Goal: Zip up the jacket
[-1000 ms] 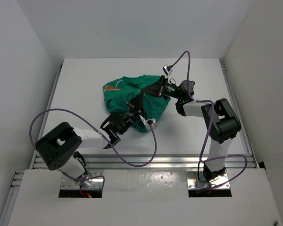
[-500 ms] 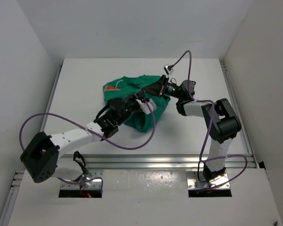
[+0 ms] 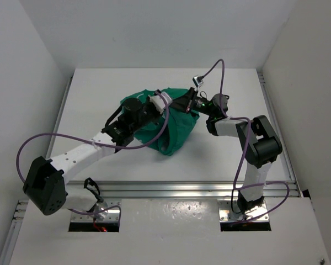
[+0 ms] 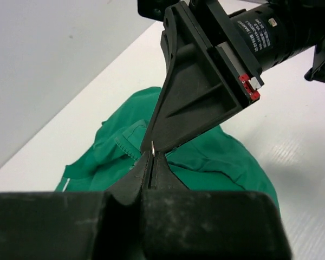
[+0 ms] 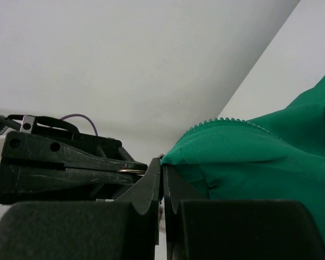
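The left gripper (image 4: 151,162) is clamped shut, a sliver of metal tab (image 4: 152,147) nipped at its tips. Right up against those tips comes the right gripper (image 5: 162,165), closed tight too, pinching the jacket (image 5: 271,162) by its raised edge, just beside the zip teeth (image 5: 227,121). The rest of the jacket lies bunched on the table (image 3: 99,88), under and beyond the left gripper's tips.

Small green cloth jacket (image 3: 176,130): matt woven fabric, soft creases, stitched seams. Toothed zip edge (image 5: 227,120): material unclear. Black plastic left gripper (image 4: 150,158) and black plastic right gripper (image 5: 161,164): matt, scuffed. Thin metal tab (image 4: 151,145): shiny. White flat table (image 3: 99,94): smooth, slight sheen.
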